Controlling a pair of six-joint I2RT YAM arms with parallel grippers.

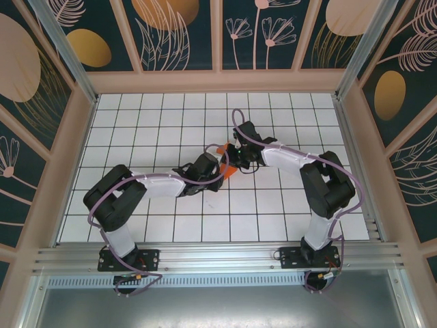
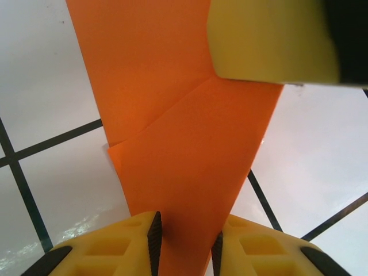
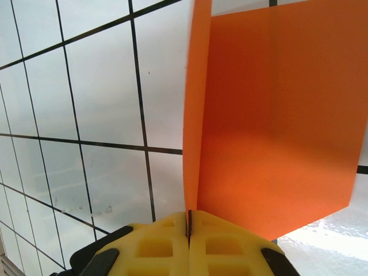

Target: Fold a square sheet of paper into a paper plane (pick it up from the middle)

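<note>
The right gripper (image 3: 189,215) is pressed together on the fold of the square sheet of paper (image 3: 270,126), above the middle of the table (image 1: 136,123). The left gripper (image 2: 185,230) stands slightly apart around the sheet.

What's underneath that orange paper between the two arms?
Beneath the orange paper is the white table with its black grid lines, which shows beside the sheet's edges. The patch directly behind the paper is covered, so whether anything lies there cannot be seen.
</note>
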